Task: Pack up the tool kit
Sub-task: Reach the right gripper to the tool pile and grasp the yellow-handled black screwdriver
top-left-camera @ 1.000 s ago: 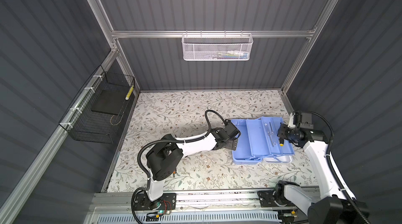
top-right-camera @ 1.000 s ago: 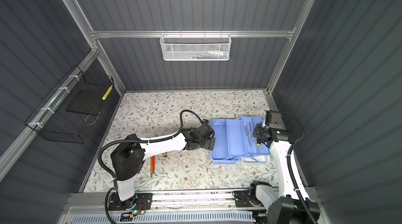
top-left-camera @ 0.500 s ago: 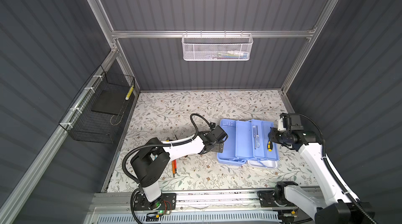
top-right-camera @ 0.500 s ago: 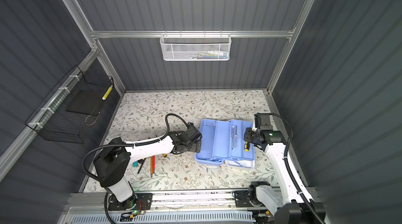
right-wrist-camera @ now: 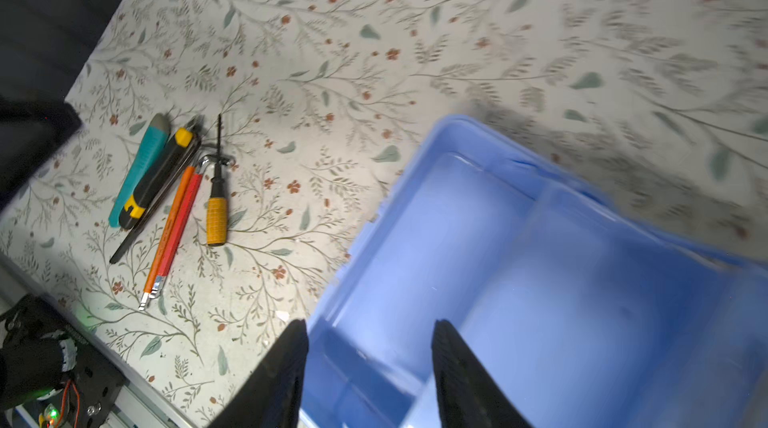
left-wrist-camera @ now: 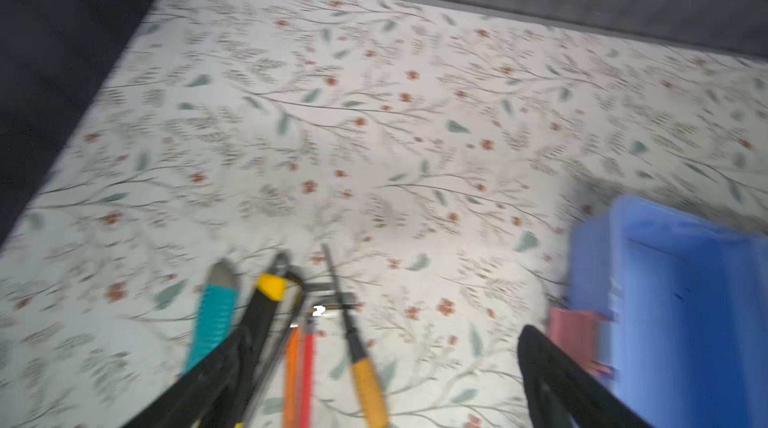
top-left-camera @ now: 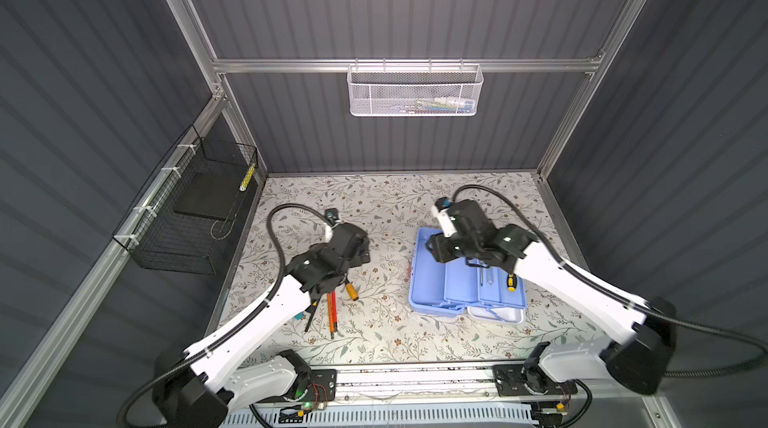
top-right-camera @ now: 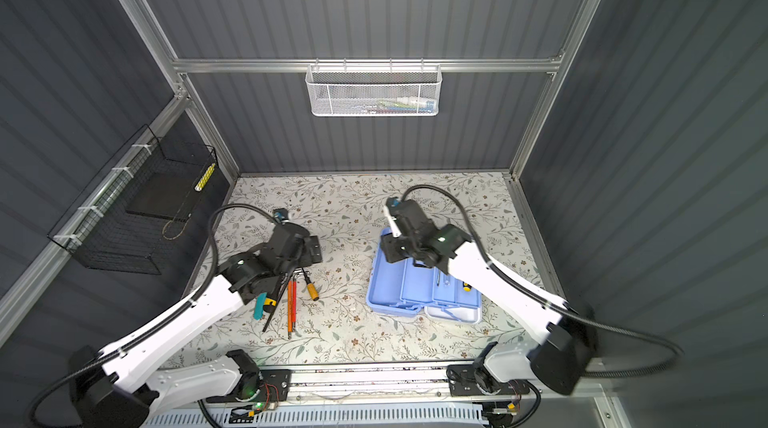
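The tool kit's light blue box (top-left-camera: 432, 280) (top-right-camera: 386, 284) lies open right of the table's middle, its white lid (top-left-camera: 494, 313) toward the front. A yellow-and-black screwdriver (top-left-camera: 510, 281) (top-right-camera: 466, 286) and a silver tool lie in its trays. My right gripper (top-left-camera: 440, 249) (top-right-camera: 392, 249) (right-wrist-camera: 370, 326) is open and empty over the box's back left corner, one finger outside the rim. Loose tools lie left of the middle: a teal knife (right-wrist-camera: 141, 168), a black-and-yellow tool (right-wrist-camera: 158, 178), orange and red pencils (right-wrist-camera: 172, 230) (top-left-camera: 331, 313) and a yellow-handled screwdriver (right-wrist-camera: 217, 205) (top-left-camera: 351, 291). My left gripper (top-left-camera: 359, 247) (top-right-camera: 309, 249) (left-wrist-camera: 382, 334) hangs open above them.
A white mesh basket (top-left-camera: 415, 91) (top-right-camera: 374, 91) hangs on the back wall. A black wire basket (top-left-camera: 195, 214) (top-right-camera: 137, 218) is fixed to the left wall. The arms' rail (top-left-camera: 415, 380) runs along the table's front edge. Dark walls close in three sides.
The blue box has shifted left and straightened. My right gripper moved from the box's right side to its back left corner. My left gripper drew back left, over the loose tools.
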